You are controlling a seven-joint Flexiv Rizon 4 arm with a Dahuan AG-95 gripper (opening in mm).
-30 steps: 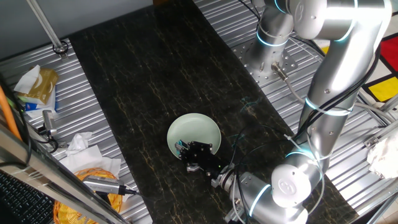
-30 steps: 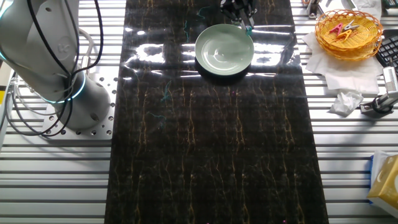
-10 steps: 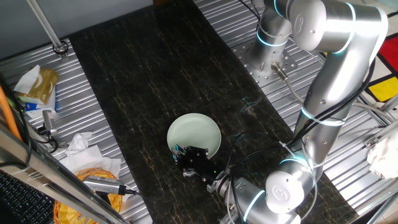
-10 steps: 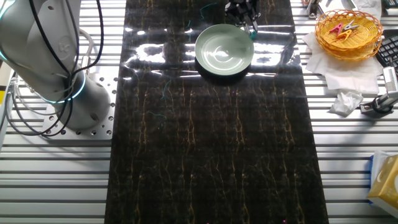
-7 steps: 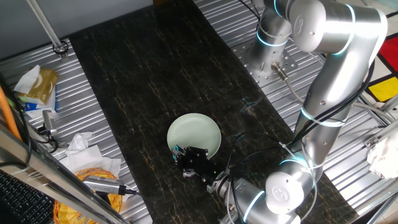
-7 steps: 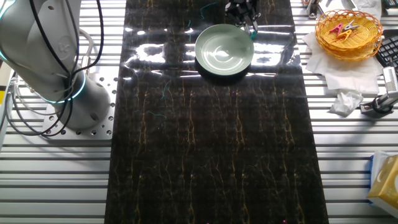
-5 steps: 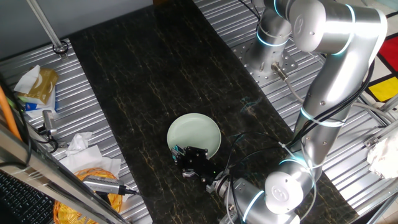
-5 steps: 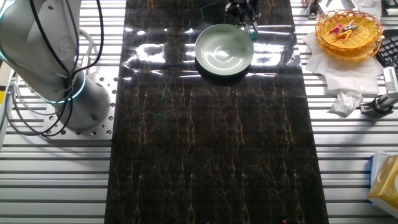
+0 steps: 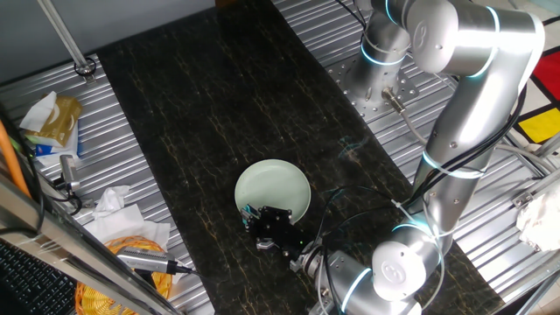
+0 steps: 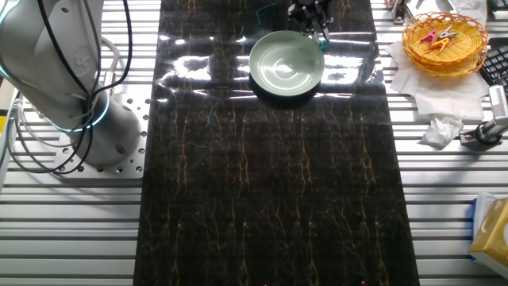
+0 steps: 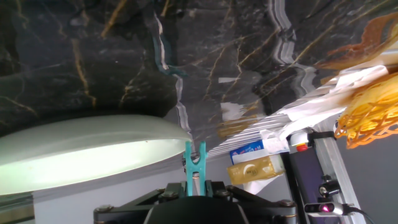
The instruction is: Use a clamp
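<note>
Gripping the clamp (image 11: 194, 163), the gripper (image 9: 268, 225) sits low at the plate's (image 9: 284, 179) edge, on the side nearest the arm's wrist. In the hand view the clamp stands straight out from between the fingers, its long axis in line with them, and its two short prongs reach right up to the plate's rim (image 11: 155, 127). That is the relation that matters: the rim lies to the left of the prongs, at or just beside their tips, so the next move is a short one toward the rim. Whether the prongs already straddle the rim or only touch it I cannot tell (the view is too steep).

From the other fixed view the gripper (image 10: 311, 16) shows only as a dark cluster at the top of the mat, with a speck of teal (image 10: 323, 45) just off the plate's (image 10: 274, 75) far right rim.

The clamp is thin teal plastic, stiff, clothespin-shaped, with a small round pivot hole below the fork. The plate is pale green, round, shallow and glossy, with a smooth thin lip that should slide easily into the prongs yet could skid on the slick black marble-patterned mat (image 9: 201, 105) if pushed sideways. Ribbed metal surrounds the mat.
</note>
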